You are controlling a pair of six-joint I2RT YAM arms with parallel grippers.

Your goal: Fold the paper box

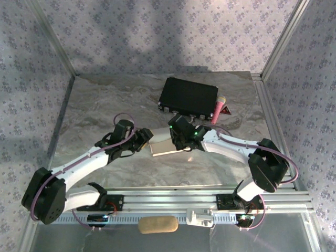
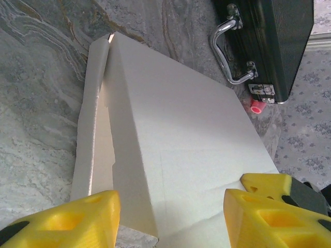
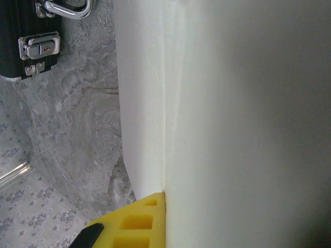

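Table (image 1: 105, 105): grey marbled top, with the arms reaching in from the near edge.

Case (image 1: 189, 97): black, latched, on the far side. All places below are taken from it.

Box (image 1: 161, 146): cream card on the table, just on the near side of the case and not touching it. In the left wrist view one broad panel runs toward the case. A narrow long flap is creased along the side away from the case but not tucked in. My read is mid-fold: the walls are partly raised and no closed shape is made yet.

Left gripper (image 2: 170, 219): at the box end farthest from the case. The jaws are released and stand apart over the broad panel. I cannot tell whether they touch the card.

Right gripper (image 1: 177, 139): on the case side of the box, clenched. One finger (image 3: 135, 223) sits flush against an upright panel and its mate is hidden behind the card (most likely a pinch on that panel).

Next move, as I judge it: the left jaws need to take or press the loose flap over its crease while the right steadies the panel. A light grip is needed, since thin card buckles easily.
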